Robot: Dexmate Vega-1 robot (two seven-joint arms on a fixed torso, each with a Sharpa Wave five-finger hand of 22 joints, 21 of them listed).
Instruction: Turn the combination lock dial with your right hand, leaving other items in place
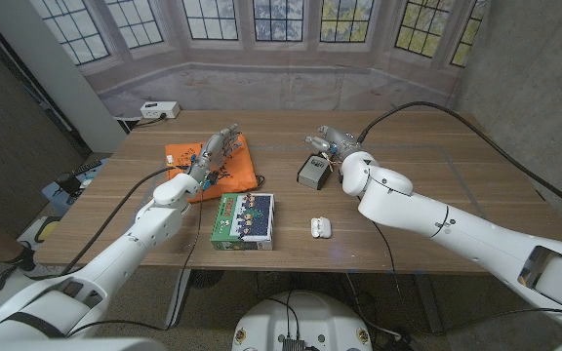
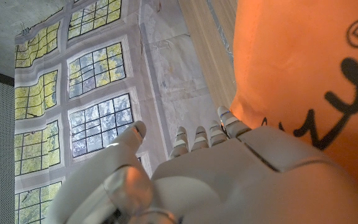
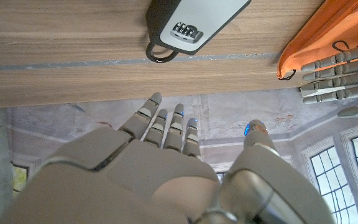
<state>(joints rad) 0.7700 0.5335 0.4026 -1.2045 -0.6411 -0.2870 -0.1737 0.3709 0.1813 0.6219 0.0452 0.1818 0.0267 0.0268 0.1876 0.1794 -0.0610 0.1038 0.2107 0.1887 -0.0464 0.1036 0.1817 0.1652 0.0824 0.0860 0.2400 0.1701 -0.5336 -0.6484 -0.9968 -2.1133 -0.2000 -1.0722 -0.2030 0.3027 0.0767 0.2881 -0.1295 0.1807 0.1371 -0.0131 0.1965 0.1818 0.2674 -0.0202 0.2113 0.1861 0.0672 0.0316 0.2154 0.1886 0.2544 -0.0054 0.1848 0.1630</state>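
Head view looks down; both wrist views, close in, share the orange bag (image 1: 213, 161).

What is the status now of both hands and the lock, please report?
Right hand open, above the far side of the combination lock, not touching. Left hand open over orange bag. Nothing blocks the lock.

- Your wooden table (image 1: 437, 175) carries five things, including a white power strip.
- Orange pouch (image 1: 224, 168) at ten o'clock.
- Grey combination lock (image 1: 312, 173) at twelve o'clock.
- Green printed box (image 1: 243, 219) at seven o'clock.
- Small white earbud case (image 1: 320, 227) at five o'clock.
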